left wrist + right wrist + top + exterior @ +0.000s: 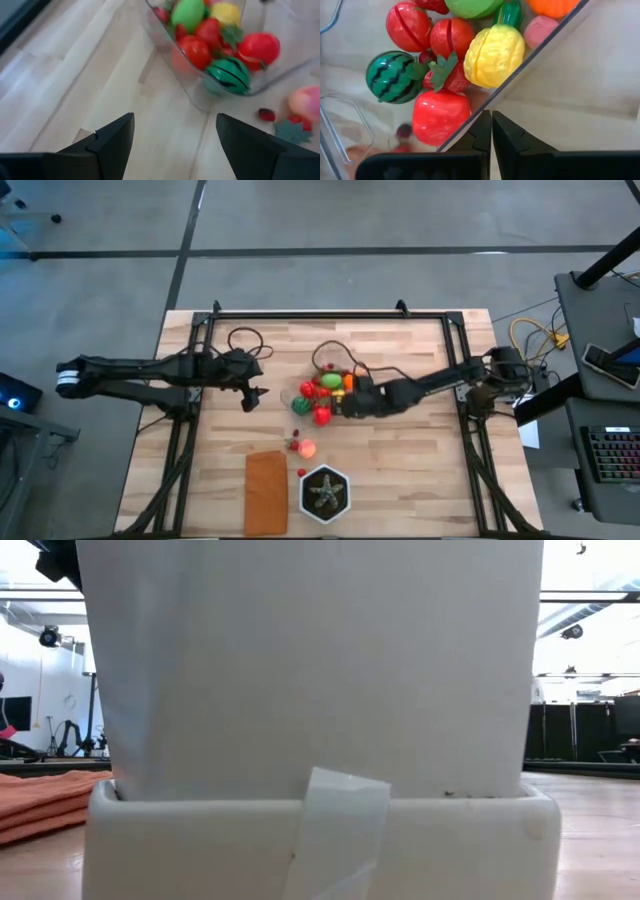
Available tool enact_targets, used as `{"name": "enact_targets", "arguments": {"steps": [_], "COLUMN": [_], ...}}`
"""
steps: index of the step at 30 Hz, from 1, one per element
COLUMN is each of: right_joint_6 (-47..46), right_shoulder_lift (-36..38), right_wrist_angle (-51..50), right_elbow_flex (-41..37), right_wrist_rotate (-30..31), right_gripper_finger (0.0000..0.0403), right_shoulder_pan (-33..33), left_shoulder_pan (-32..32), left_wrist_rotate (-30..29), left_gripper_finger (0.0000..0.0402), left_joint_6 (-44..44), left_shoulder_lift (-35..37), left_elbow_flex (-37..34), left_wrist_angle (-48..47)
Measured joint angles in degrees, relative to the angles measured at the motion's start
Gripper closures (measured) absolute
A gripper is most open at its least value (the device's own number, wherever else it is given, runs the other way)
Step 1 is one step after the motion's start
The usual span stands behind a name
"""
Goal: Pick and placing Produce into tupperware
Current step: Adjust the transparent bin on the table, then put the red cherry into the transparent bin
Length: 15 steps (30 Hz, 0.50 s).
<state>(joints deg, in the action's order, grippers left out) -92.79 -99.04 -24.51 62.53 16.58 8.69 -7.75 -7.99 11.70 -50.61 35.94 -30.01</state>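
Observation:
The tupperware [200, 100] is a clear container near the table's middle, holding a heap of produce [325, 390]: a yellow piece [494, 52], a striped green melon [390, 77], and red, green and orange pieces. My right gripper [347, 405] is at its right side, shut on its wall. My left gripper [256, 397] hovers open to its left and touches nothing. A pale pink-orange piece [306, 448] and small red bits [301, 472] lie loose on the table nearer the front edge. My right gripper [491, 117] is shut on the tupperware's clear side wall at its rim [479, 114], which runs slantwise across the fingertips. It seems pinched between the two fingers, which come from the table's right. I cannot tell whether the container rests on the table.
An orange-brown flat rectangle [265, 492] and a hexagonal pot with a green star-shaped plant [325, 492] sit near the front edge. Dark cables loop from my two arms above the table. A white box [320, 690] fills the low view.

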Motion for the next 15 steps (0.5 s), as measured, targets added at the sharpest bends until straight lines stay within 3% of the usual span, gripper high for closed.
{"name": "enact_targets", "arguments": {"steps": [7, 12, 15], "right_joint_6": [9.2, 10.3, 10.0], "right_shoulder_lift": [0.0, 0.0, 0.5], "right_wrist_angle": [-0.1, -0.9, -3.2], "right_elbow_flex": [0.9, 1.0, 1.0], "right_wrist_rotate": [-3.0, -3.1, -2.8], "right_gripper_finger": [0.0394, 0.0394, 0.0394], "right_shoulder_pan": [-6.3, -7.3, -6.1], "left_shoulder_pan": [0.0, 0.0, 0.0], "left_wrist_rotate": [4.5, 4.9, 9.1], "left_gripper_finger": [0.0134, 0.0134, 0.0134], "left_joint_6": [-0.1, -0.4, -1.7], "left_shoulder_lift": [-6.8, -12.1, -13.4], "left_elbow_flex": [0.0, 0.0, 0.0], "left_wrist_angle": [0.0, 0.0, 0.0]}}
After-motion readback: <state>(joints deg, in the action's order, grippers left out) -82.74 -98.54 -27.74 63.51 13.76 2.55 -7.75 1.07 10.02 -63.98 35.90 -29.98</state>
